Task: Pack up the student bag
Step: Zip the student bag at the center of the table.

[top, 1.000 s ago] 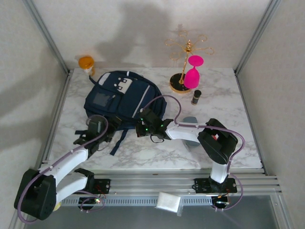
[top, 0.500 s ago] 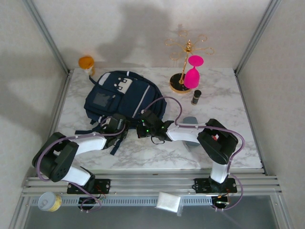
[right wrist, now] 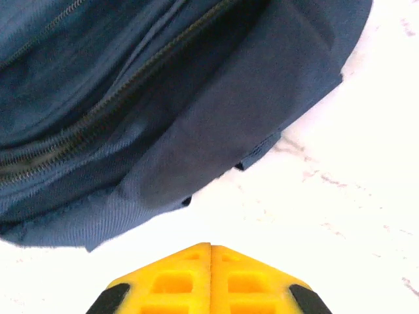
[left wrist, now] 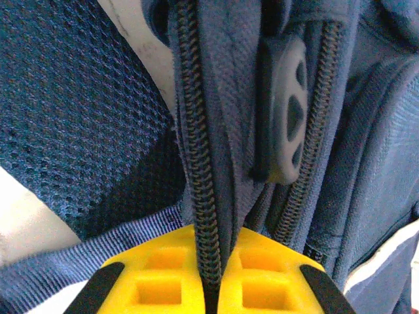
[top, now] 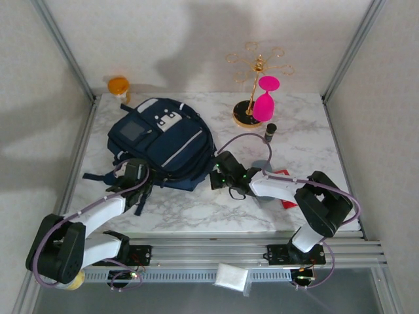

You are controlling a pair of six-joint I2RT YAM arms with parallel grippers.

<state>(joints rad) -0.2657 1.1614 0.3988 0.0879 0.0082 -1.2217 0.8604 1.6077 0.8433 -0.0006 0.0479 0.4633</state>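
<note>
Jaws first: left gripper [left wrist: 211, 288] pinches a zipper seam of the student bag [top: 160, 140]; right gripper [right wrist: 211, 275] is pressed together on nothing, just beside it. I count one bag, on the table's [top: 308, 131] left half, plus one gold stand [top: 243, 120], one pink glass [top: 265, 104] and one dark bottle [top: 270, 133].

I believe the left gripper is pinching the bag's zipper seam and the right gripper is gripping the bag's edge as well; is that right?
Not quite: the right wrist view shows the right gripper shut on nothing, just clear of the student bag. The left gripper does pinch the zipper seam.
</note>
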